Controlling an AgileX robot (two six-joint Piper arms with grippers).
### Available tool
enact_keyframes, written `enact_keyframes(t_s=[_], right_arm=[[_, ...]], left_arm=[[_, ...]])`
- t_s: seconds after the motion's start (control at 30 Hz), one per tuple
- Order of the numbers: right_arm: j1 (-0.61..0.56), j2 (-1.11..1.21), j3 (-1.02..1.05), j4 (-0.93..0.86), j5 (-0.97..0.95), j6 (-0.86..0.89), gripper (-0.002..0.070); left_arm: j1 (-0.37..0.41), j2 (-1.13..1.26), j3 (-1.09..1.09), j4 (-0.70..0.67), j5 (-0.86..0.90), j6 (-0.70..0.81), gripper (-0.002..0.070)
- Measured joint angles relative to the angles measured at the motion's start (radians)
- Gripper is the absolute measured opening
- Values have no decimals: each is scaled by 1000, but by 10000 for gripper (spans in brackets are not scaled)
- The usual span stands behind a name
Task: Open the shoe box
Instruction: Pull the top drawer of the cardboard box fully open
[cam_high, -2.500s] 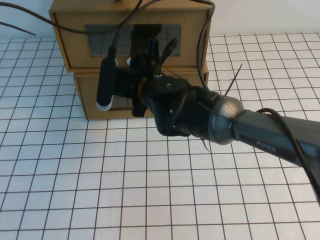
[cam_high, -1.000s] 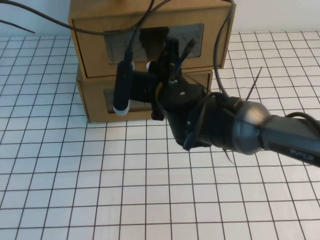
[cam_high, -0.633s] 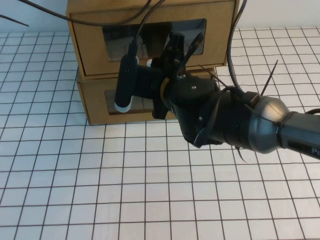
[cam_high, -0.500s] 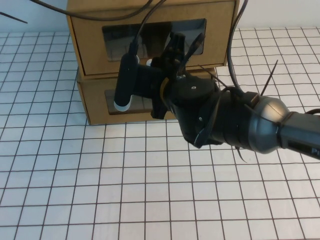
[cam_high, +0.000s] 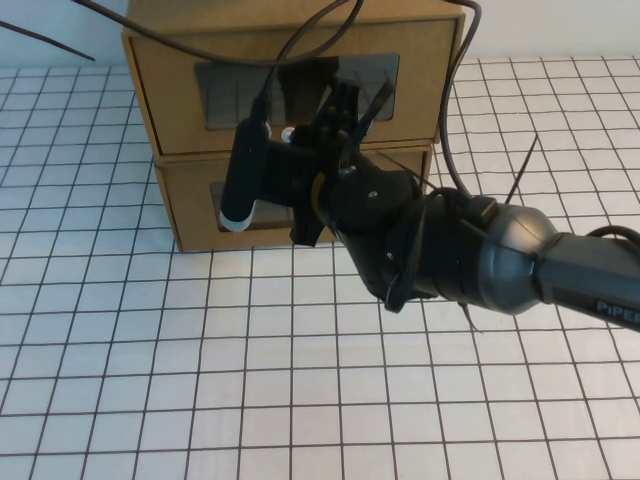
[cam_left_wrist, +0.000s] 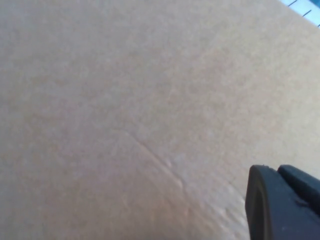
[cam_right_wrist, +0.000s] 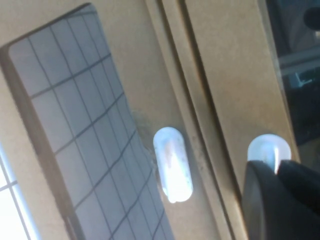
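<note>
Two brown cardboard shoe boxes are stacked at the back of the table, each with a clear window in its front. The upper box (cam_high: 170, 90) rests on the lower box (cam_high: 190, 205). My right gripper (cam_high: 345, 112) is against the upper box's front. In the right wrist view it (cam_right_wrist: 280, 170) is shut on that box's white pull tab (cam_right_wrist: 269, 145); the lower box's white tab (cam_right_wrist: 172, 162) is free. My left gripper (cam_left_wrist: 282, 202) is shut, its tips right against a plain cardboard face (cam_left_wrist: 125, 100). It is hidden in the high view.
The white gridded table (cam_high: 200, 380) spreads in front of the boxes. My right arm (cam_high: 520, 265) reaches in from the right, with a black rod-shaped part (cam_high: 238, 175) at its wrist before the lower box. Cables (cam_high: 440, 120) hang over the boxes.
The upper box's front first came toward the camera with my right gripper, then slid a little left over the last half second. The grip on the white tab stays shut.
</note>
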Motion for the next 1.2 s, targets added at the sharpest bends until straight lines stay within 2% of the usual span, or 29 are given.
enact_keyframes(t_s=[0.53,0.7,0.93,1.2], right_arm=[[0,7,2,-2,-2,4,8],[5,-30,61,-17,-9,4,8],[59,-127,183,-18,-2,9,7],[142,-222,283,86,33,8,7]], left_arm=[[0,20,82,12,-47,-5,-2],[0,26,82,12,-50,-2,-2],[0,35,82,12,-55,-1,-2],[0,35,82,12,-55,6,-2]])
